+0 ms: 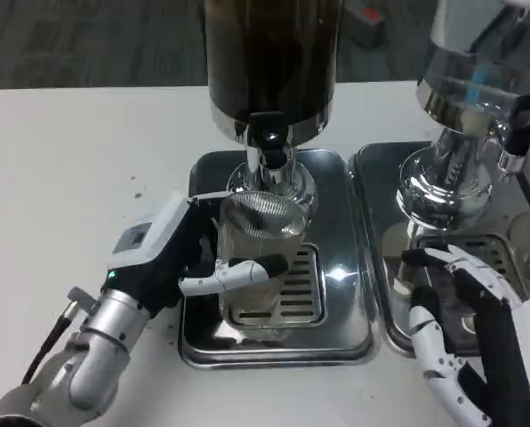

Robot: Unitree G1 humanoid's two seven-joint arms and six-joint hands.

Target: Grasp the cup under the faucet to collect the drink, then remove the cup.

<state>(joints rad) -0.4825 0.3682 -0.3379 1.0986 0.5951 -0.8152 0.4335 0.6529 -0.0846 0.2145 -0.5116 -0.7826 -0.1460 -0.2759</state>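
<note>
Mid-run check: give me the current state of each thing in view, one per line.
cup: upright under the faucet, on the drip tray grate, held by the left hand; fill level unclear.
left hand: grips the cup from its side.
right hand: fingers spread, holding nothing, over the right tray.
faucet: directly above the cup; flow cannot be told.
dark dispenser: holds dark drink.
right tray: carries a second, clear dispenser.

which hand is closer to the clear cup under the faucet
Left. The left hand grips the clear cup under the faucet; the right hand rests apart, over the neighbouring tray.
</note>
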